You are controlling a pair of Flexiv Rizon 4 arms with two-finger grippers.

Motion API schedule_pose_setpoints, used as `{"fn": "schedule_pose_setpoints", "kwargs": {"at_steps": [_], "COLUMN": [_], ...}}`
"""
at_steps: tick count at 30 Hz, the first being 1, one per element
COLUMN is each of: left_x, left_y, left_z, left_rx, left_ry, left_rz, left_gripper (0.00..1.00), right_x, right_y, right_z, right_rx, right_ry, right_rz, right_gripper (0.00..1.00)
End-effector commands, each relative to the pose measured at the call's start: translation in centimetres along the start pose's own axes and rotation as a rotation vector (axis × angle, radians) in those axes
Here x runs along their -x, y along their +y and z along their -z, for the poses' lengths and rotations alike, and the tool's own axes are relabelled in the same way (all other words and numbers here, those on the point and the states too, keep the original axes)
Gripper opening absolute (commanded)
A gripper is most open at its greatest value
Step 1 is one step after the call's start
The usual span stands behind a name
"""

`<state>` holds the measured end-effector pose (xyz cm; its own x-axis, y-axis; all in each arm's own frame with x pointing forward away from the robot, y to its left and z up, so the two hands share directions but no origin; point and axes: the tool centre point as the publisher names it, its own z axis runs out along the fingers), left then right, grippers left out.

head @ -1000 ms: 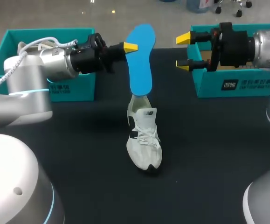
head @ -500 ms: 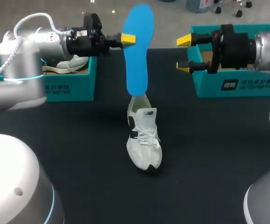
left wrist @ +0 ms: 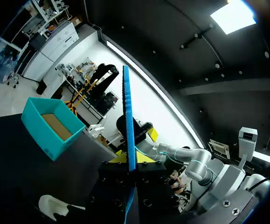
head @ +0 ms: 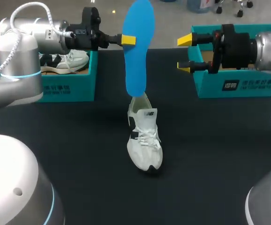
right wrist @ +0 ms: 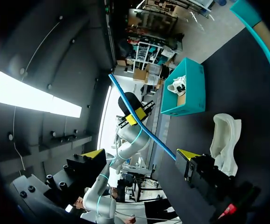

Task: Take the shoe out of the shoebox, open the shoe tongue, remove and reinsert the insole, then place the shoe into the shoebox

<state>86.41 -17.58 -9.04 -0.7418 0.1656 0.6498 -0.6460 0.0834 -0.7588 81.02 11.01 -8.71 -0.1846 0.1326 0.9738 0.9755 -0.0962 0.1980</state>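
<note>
Left claw [head: 128,40] pinches the insole [head: 137,56] upright, lower end in the air, clear of the shoe [head: 144,140] collar; right claw [head: 186,51] gapes empty, well apart.

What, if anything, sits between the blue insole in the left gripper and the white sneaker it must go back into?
Nothing visible. The blue foam insole hangs from the left gripper, its lower end in the air, clear of the white lace-up sneaker's heel opening, with no object between. The open right gripper stands off to the side, near the teal shoebox.
</note>
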Motion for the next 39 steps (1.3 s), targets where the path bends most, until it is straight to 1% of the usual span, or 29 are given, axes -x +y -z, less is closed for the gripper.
{"fn": "schedule_pose_setpoints", "kwargs": {"at_steps": [1,2,3,4,7,20,21,22,23,25,26,27,31,32,39], "left_x": [-0.17,-0.19,-0.18,-0.17,0.15,0.15,0.38,0.51,0.61,0.64,0.69,0.73,0.45,0.48,0.48], "left_y": [0.38,0.44,0.42,0.48,0.22,0.22,0.53,0.78,0.85,0.64,0.57,0.54,0.02,-0.06,-0.06], "left_z": [-0.11,-0.13,-0.03,-0.03,0.13,0.13,0.15,0.21,0.25,0.26,0.32,0.33,0.29,0.29,0.29], "left_rx": [0.064,0.045,0.034,0.028,-0.021,-0.021,0.051,0.117,0.139,0.131,0.168,0.163,0.058,0.033,0.033], "left_ry": [-0.179,-0.16,-0.174,-0.144,-0.106,-0.106,-0.117,-0.123,-0.13,-0.13,-0.144,-0.145,-0.148,-0.175,-0.175], "left_rz": [-0.391,-0.441,-0.507,-0.531,-0.563,-0.563,-0.689,-0.77,-0.843,-0.992,-1.103,-1.172,-1.369,-1.414,-1.414], "left_gripper": [0.0,0.0,0.0,0.0,0.0,0.0,0.0,0.0,0.0,0.0,0.0,0.0,0.0,0.0,0.0], "right_x": [0.06,0.06,0.06,0.06,0.06,0.06,0.06,0.06,0.06,0.06,0.06,0.06,0.06,0.06,0.06], "right_y": [0.06,0.06,0.06,0.06,0.06,0.06,0.06,0.06,0.06,0.06,0.06,0.06,0.06,0.06,0.06], "right_z": [-0.17,-0.17,-0.17,-0.17,-0.17,-0.17,-0.17,-0.17,-0.17,-0.17,-0.17,-0.17,-0.17,-0.17,-0.17], "right_rx": [0.001,0.001,0.001,0.001,0.001,0.001,0.001,0.001,0.001,0.001,0.001,0.001,0.001,0.001,0.001], "right_ry": [-0.001,-0.001,-0.001,-0.001,-0.001,-0.001,-0.001,-0.001,-0.001,-0.001,-0.001,-0.001,-0.001,-0.001,-0.001], "right_rz": [0.0,0.0,0.0,0.0,0.0,0.0,0.0,0.0,0.0,0.0,0.0,0.0,0.0,0.0,0.0], "right_gripper": [1.0,1.0,1.0,1.0,1.0,1.0,1.0,1.0,1.0,1.0,1.0,1.0,1.0,1.0,1.0]}}
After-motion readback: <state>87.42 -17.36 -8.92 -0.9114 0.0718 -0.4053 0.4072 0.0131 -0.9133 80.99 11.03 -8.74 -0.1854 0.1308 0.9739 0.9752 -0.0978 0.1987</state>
